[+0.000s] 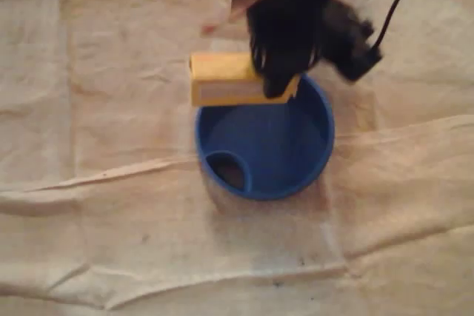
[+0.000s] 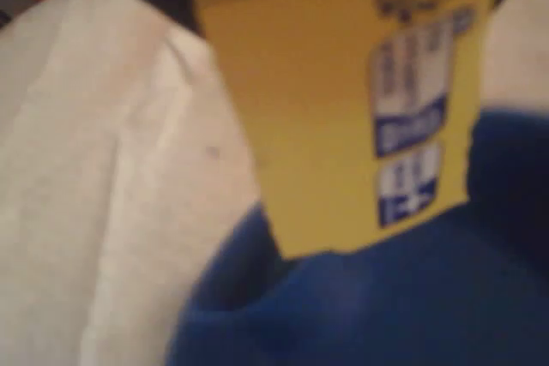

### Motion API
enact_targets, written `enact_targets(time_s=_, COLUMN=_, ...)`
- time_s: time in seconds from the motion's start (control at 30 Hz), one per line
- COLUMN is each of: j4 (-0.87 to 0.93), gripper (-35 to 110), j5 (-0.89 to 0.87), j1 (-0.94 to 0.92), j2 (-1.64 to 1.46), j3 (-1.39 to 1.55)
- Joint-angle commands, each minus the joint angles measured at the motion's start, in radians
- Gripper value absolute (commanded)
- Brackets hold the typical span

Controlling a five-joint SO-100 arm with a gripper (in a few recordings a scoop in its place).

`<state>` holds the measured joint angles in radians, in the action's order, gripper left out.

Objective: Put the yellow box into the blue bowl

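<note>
a wrinkled beige cloth (image 1: 111,146) is lying under everything, its folds running across the overhead view. the blue bowl (image 1: 315,138) is sitting on it near the middle. the bowl is lying open from above, with a small dark oval pocket (image 1: 228,170) sitting against its lower-left inner wall. a black cable (image 1: 396,1) is trailing down from the top right beside the arm.

the claw (image 1: 278,83) is pinching the yellow box (image 1: 222,79) by its right end. the box is hanging over the bowl's upper-left rim, its left part sticking out past the rim over the cloth.

the arm's dark body is covering the box's right end and the bowl's top edge, and it is blurring, so the fingers are hard to pick out. in the wrist view the yellow box (image 2: 343,100) is hanging in front of the camera above the blue bowl (image 2: 386,297), its blue-and-white label too smeared to read and its top running out of frame. the cloth (image 2: 103,169) is showing at the left.
</note>
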<state>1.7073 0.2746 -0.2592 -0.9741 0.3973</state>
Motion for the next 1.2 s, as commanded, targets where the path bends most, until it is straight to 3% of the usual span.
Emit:
enact_targets(time_s=0.0, j4=-0.110, gripper=0, j5=-0.009, j1=0.008, j2=-0.009, j3=-0.055)
enact_targets(time_s=0.47, j4=-0.170, gripper=0, j5=0.002, j1=0.008, j2=0.055, j3=-0.040)
enact_targets(time_s=0.9, j4=-0.066, gripper=0, j5=0.003, j1=0.008, j2=0.055, j3=-0.054)
enact_targets(time_s=1.17, j4=-0.054, gripper=15, j5=-0.008, j1=0.005, j2=0.046, j3=-0.054)
